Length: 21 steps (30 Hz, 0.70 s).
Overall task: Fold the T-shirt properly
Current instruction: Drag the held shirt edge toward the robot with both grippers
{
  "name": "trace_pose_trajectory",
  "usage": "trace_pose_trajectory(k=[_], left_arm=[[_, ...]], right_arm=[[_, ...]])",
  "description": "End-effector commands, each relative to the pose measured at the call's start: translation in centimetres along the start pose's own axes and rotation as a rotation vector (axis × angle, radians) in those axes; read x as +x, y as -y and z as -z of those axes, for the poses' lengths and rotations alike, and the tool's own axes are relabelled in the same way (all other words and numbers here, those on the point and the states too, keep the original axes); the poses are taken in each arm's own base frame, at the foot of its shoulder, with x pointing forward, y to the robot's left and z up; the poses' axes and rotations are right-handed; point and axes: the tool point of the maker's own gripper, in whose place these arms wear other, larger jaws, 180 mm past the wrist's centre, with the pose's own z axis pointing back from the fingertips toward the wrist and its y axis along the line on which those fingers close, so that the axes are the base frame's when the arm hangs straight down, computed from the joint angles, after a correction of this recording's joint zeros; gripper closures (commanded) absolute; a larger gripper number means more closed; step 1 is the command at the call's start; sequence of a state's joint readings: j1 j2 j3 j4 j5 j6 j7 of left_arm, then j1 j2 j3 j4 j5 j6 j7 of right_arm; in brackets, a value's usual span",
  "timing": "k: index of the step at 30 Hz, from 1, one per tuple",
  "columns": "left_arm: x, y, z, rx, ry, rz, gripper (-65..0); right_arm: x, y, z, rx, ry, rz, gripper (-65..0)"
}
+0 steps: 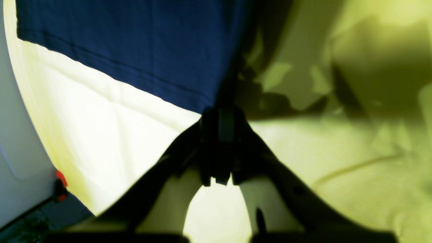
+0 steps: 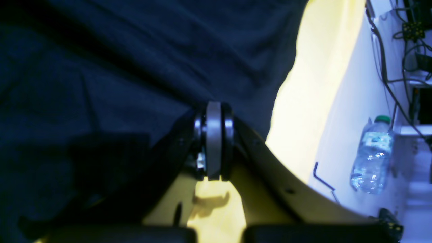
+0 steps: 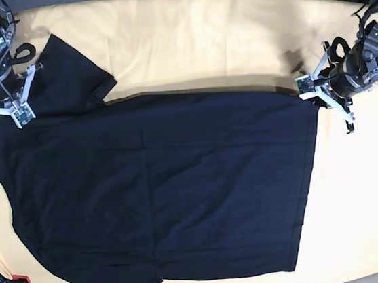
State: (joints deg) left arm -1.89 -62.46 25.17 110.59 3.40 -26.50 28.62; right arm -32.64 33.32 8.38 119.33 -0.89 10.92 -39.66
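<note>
The plain black soft-fabric T-shirt (image 3: 161, 199) is held up along one side over the pale yellow cloth-covered tabletop (image 3: 232, 41), its long axis running between the two arms. The left fingers (image 3: 311, 88) pinch its far hem corner; the right fingers (image 3: 15, 110) are clamped at the shoulder beside the sleeve. Both pairs are closed on cloth.

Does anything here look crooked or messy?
Yes: the plain black T-shirt is held up along one side over the pale yellow cloth, and one short sleeve sticks out askew at the far corner.
</note>
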Motion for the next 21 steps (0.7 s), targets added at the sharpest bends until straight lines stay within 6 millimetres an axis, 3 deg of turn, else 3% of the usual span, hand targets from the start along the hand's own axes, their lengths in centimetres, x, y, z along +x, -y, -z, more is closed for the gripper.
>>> trace_pose_trajectory(k=[1, 6, 14, 21], left_arm=[[-0.4, -1.5, -0.9, 0.04, -0.02, 0.026, 0.0], [0.3, -0.8, -1.7, 0.006, -0.007, 0.014, 0.0], [0.1, 5.2, -2.8, -0.173, -0.033, 0.088, 0.0], [-1.6, 8.1, -4.6, -0.247, -0.132, 0.179, 0.0]], right_arm=[[0.6, 1.0, -0.7, -0.027, 0.024, -0.017, 0.0], [-0.2, 0.5, -2.4, -0.011, 0.014, -0.042, 0.0], [-2.6, -1.5, -3.2, 0.059, -0.049, -0.077, 0.0], [-4.4, -1.9, -4.8, 0.075, -0.115, -0.093, 0.0]])
